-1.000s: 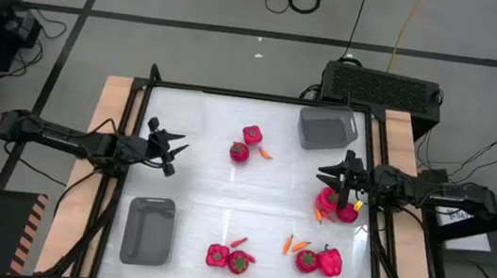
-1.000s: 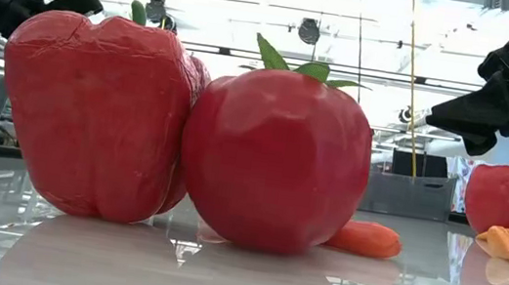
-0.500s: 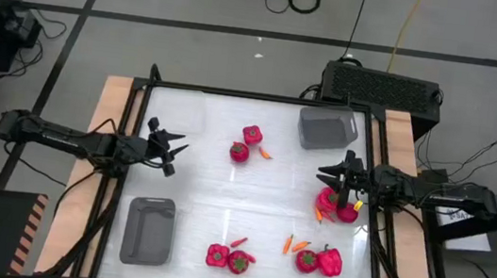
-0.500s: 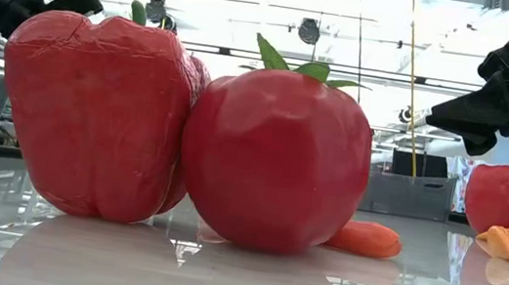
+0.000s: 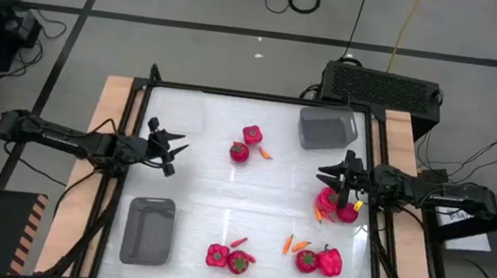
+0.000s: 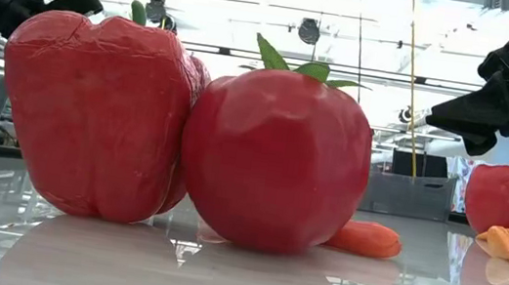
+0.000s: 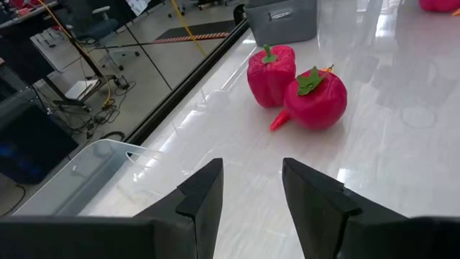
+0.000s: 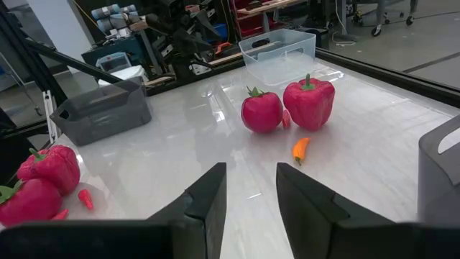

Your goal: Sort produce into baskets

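Red peppers, round red fruits and small chillies lie in groups on the white table. One pepper point(image 5: 252, 136), a round fruit point(image 5: 239, 151) and an orange chilli point(image 5: 266, 153) lie at the middle far side. My left gripper point(image 5: 168, 149) is open and empty over the left side, pointing at that group point(image 7: 272, 65). My right gripper point(image 5: 327, 177) is open and empty over the right side, just beside a red pair point(image 5: 335, 206). The baskets are a clear one point(image 5: 181, 110) at the far left, a grey one point(image 5: 328, 128) at the far right and a grey one point(image 5: 148, 230) at the near left.
A pepper and a round fruit point(image 5: 227, 258) with a red chilli point(image 5: 239, 242) lie at the near middle, filling the low view point(image 6: 277, 160). Another pair point(image 5: 319, 260) with two orange chillies point(image 5: 293, 245) lies at the near right. The middle of the table is bare.
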You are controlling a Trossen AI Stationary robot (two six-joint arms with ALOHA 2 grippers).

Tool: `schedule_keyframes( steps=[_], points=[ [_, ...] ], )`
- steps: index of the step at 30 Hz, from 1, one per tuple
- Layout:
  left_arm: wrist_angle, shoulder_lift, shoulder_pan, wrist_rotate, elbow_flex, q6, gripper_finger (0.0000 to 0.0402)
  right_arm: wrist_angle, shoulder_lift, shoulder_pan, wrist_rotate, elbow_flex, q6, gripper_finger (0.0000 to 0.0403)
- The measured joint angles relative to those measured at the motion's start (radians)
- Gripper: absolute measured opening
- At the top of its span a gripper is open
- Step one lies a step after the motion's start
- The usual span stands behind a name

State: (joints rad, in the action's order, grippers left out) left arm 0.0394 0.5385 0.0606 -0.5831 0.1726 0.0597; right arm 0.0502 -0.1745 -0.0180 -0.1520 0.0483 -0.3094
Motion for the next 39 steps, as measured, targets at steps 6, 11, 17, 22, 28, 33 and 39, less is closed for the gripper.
schedule_keyframes(
  steps=[6,11,17,22,28,33,39],
  points=[
    [0.000,0.000,0.000,0.000,0.000,0.000,0.0153,0.000,0.000,0.000,0.000,0.000,0.000,0.0114],
    [0.000,0.000,0.000,0.000,0.000,0.000,0.0153,0.000,0.000,0.000,0.000,0.000,0.000,0.0114],
    [0.000,0.000,0.000,0.000,0.000,0.000,0.0153,0.000,0.000,0.000,0.000,0.000,0.000,0.0114],
    [0.000,0.000,0.000,0.000,0.000,0.000,0.0153,0.000,0.000,0.000,0.000,0.000,0.000,0.0114],
    [0.000,0.000,0.000,0.000,0.000,0.000,0.0153,0.000,0.000,0.000,0.000,0.000,0.000,0.0114],
    [0.000,0.000,0.000,0.000,0.000,0.000,0.0153,-0.002,0.000,0.000,0.000,0.000,0.000,0.0114],
    [-0.003,0.000,0.000,0.000,0.000,0.000,0.0153,-0.027,0.000,0.000,0.000,0.000,0.000,0.0114]
  ],
)
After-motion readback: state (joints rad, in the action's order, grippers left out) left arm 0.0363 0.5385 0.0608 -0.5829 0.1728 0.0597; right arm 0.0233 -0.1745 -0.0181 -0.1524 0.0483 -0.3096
